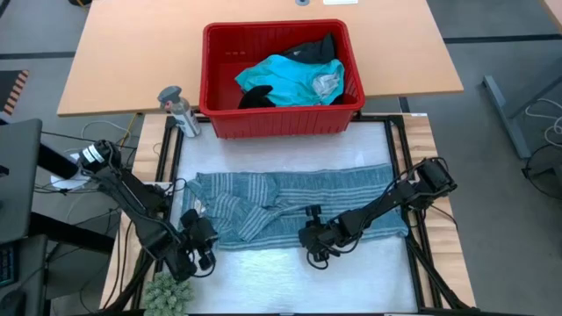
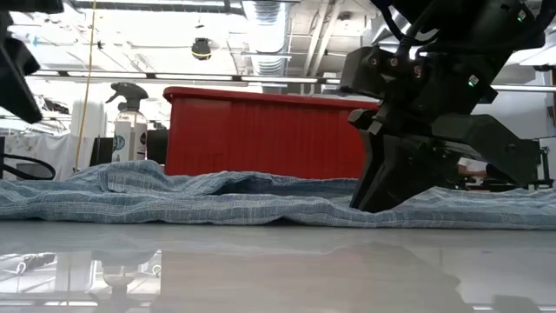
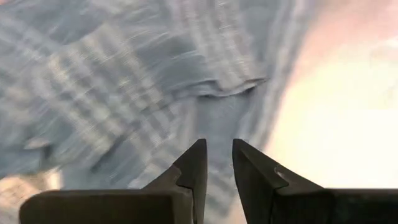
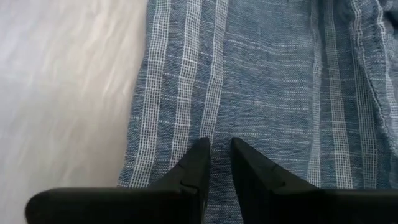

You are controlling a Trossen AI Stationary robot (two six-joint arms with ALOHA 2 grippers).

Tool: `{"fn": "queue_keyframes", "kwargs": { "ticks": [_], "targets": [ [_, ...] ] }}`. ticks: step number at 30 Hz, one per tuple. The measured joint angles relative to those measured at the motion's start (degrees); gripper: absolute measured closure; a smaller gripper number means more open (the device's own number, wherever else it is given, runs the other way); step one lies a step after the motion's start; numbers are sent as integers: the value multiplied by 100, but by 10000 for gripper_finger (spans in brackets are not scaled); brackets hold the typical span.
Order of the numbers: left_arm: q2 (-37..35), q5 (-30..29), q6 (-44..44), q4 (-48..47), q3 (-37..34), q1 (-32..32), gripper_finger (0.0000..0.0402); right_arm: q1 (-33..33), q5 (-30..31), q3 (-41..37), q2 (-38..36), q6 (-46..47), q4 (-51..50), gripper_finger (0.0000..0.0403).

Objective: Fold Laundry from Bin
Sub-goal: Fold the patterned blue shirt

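Observation:
The blue-grey striped garment (image 1: 290, 206) lies spread flat across the white mat, rumpled at its left part. My right gripper (image 1: 314, 250) stands at the garment's near edge, fingers pointing down with a narrow gap (image 4: 220, 142). My left gripper (image 1: 200, 246) hovers over the garment's near left corner, also open by a narrow gap (image 3: 219, 143), with nothing between its fingers. The red bin (image 1: 277, 123) stands behind the mat and holds a turquoise garment (image 1: 290, 79) and black ones (image 1: 312, 48). My right gripper comes from above, pointing down, and its fingertips (image 2: 375, 202) rest on the striped garment just inside its near edge (image 4: 140, 174). No cloth is gathered between the fingers. The garment lies flat on the mat under them.
A grey spray bottle (image 1: 178, 110) stands left of the bin. A green tufted thing (image 1: 167, 294) lies at the mat's near left corner. Bare white mat (image 1: 369, 272) stretches along the near side of the garment. The wooden table top (image 1: 132, 53) carries the bin.

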Motion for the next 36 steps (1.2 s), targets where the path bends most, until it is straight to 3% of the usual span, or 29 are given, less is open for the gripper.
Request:
{"fn": "queue_keyframes", "kwargs": {
  "ticks": [13, 21, 25, 29, 33, 36],
  "targets": [
    [676, 67, -933, 1506, -1199, -337, 364, 11, -15, 18, 0, 0, -67, 312],
    [667, 241, -910, 1595, -1249, -337, 378, -12, 26, 828, -247, -464, -256, 306],
    [667, 199, -906, 1598, -1211, -337, 376, -35, 155, 1200, -227, -1468, -48, 277],
    [667, 197, -870, 1587, -1209, -337, 367, -154, 152, 1220, -118, -2526, 917, 218],
    [665, 179, -792, 1579, -1209, -333, 357, -393, -105, 1239, -133, -2611, 1804, 165],
    [665, 185, -791, 1579, -1209, -333, 351, -495, -128, 1238, -99, -2674, 2027, 151]
  ]
}}
